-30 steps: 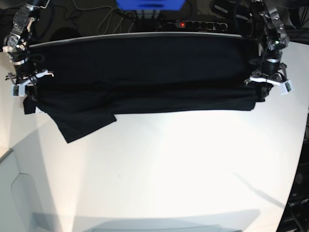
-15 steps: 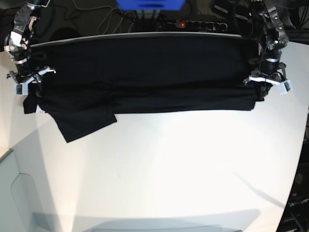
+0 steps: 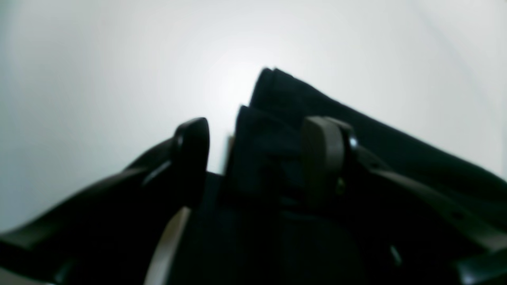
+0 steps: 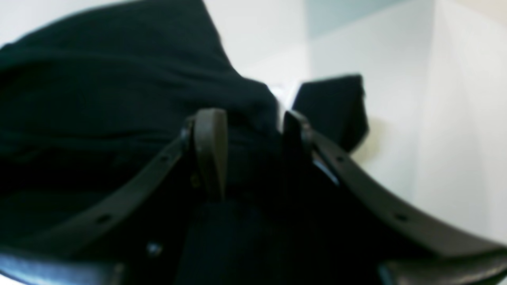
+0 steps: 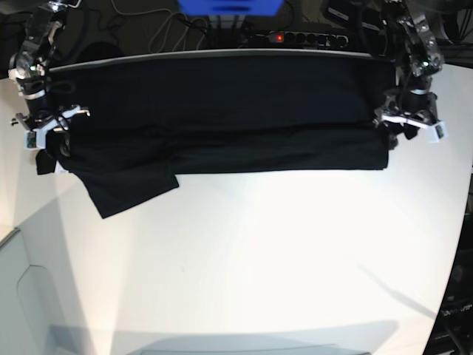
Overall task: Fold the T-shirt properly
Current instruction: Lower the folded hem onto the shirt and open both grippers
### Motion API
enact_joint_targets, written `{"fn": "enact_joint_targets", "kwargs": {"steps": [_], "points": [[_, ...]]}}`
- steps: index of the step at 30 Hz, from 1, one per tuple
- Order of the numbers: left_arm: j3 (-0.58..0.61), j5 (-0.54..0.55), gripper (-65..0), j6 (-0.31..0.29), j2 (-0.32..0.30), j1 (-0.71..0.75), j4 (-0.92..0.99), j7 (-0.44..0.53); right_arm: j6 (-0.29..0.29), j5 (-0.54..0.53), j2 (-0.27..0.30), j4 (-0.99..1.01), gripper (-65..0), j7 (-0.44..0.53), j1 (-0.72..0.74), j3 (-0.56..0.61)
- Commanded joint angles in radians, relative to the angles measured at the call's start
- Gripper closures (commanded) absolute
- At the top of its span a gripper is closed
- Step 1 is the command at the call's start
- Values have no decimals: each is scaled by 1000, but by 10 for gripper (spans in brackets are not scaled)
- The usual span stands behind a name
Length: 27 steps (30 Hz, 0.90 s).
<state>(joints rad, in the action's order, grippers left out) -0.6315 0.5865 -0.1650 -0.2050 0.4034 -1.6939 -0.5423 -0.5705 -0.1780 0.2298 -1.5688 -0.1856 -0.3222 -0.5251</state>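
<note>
The black T-shirt (image 5: pixel 222 118) lies folded into a long band across the far part of the white table (image 5: pixel 259 259). One sleeve (image 5: pixel 126 188) sticks out toward the front at its left end. My left gripper (image 5: pixel 406 126) is at the band's right end. In the left wrist view it (image 3: pixel 257 158) is open, with a folded corner of the T-shirt (image 3: pixel 396 150) standing between the jaws. My right gripper (image 5: pixel 44 126) is at the band's left end. In the right wrist view it (image 4: pixel 251 150) is open over the T-shirt (image 4: pixel 99 79), with cloth between the jaws.
A power strip with a red light (image 5: pixel 295 37), cables and a blue object (image 5: pixel 229 6) lie behind the table's far edge. A grey panel (image 5: pixel 22 296) sits at the front left. The table's right edge runs close beside my left gripper.
My right gripper has moved a little to the right, inward along the band. The T-shirt's right end has settled slightly inward. The sleeve has not moved.
</note>
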Motion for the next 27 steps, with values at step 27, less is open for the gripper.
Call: {"fn": "enact_joint_targets", "kwargs": {"steps": [27], "points": [[75, -130, -240, -5, -20, -136, 124, 14, -12, -5, 0, -51, -244, 28, 8, -8]]}}
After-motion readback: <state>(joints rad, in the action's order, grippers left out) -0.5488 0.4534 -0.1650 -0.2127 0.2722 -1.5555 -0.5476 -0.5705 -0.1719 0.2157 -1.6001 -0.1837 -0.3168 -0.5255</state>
